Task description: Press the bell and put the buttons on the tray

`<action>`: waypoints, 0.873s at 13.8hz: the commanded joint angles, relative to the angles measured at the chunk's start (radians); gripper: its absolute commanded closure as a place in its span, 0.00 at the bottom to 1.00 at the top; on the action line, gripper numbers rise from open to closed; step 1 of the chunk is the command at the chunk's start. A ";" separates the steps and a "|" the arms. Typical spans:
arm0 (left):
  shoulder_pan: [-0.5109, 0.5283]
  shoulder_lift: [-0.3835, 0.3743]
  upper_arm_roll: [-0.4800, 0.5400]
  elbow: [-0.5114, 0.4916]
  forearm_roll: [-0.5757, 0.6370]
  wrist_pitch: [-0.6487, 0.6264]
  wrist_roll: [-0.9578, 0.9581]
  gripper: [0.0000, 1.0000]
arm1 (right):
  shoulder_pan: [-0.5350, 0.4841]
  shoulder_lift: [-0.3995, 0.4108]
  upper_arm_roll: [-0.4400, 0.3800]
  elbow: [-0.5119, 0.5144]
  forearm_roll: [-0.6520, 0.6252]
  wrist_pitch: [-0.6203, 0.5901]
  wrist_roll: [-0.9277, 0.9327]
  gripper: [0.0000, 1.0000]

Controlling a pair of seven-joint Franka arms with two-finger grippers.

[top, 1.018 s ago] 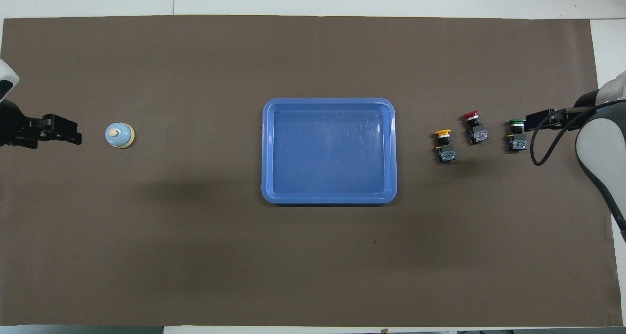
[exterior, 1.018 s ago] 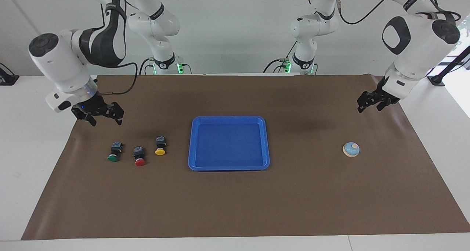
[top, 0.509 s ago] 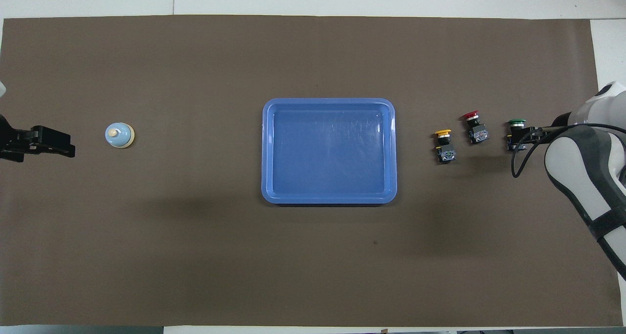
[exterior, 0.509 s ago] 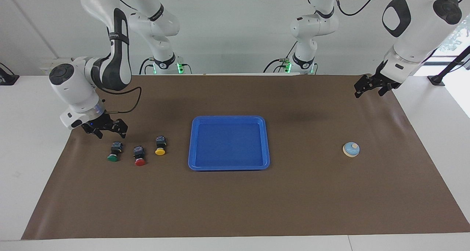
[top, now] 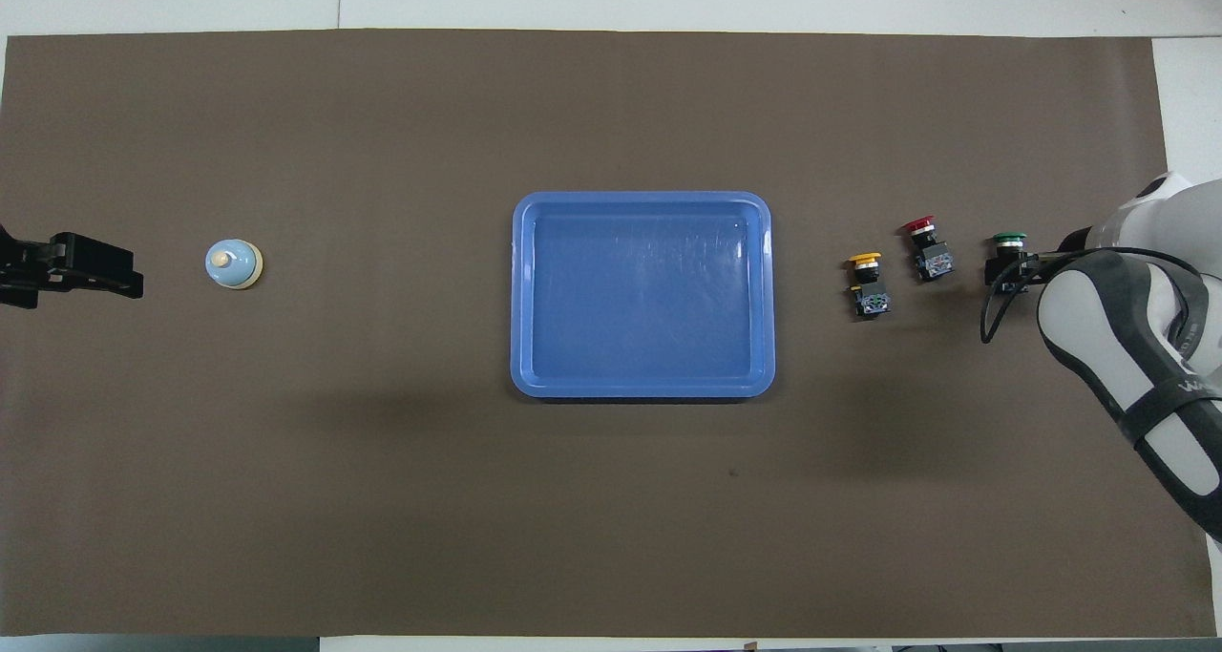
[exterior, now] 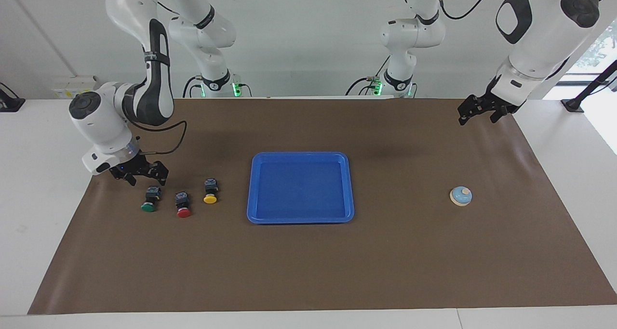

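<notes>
3 buttons [exterior: 183, 201] lie flat, caps pointing away frm robots; right gripper [exterior: 140, 175] spread above green button [exterior: 150, 198], left gripper [exterior: 476, 112] spread, up over mat [exterior: 308, 271].

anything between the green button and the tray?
Yes. The red button and yellow button lie in a row between the green button and the tray; a straight slide would hit them, lifting over avoids it. Nothing stands between the open right gripper, just above it, and the green button.
</notes>
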 commanded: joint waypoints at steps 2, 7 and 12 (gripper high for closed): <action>0.004 0.014 0.010 0.018 -0.004 -0.020 -0.010 0.00 | -0.047 0.056 0.012 -0.002 -0.008 0.047 -0.023 0.00; 0.008 -0.006 0.010 -0.027 -0.002 0.005 -0.009 0.00 | -0.043 0.085 0.012 -0.002 -0.008 0.119 -0.014 0.00; 0.007 -0.001 0.006 0.035 -0.001 -0.058 -0.010 0.00 | -0.035 0.091 0.014 -0.002 -0.008 0.119 -0.012 1.00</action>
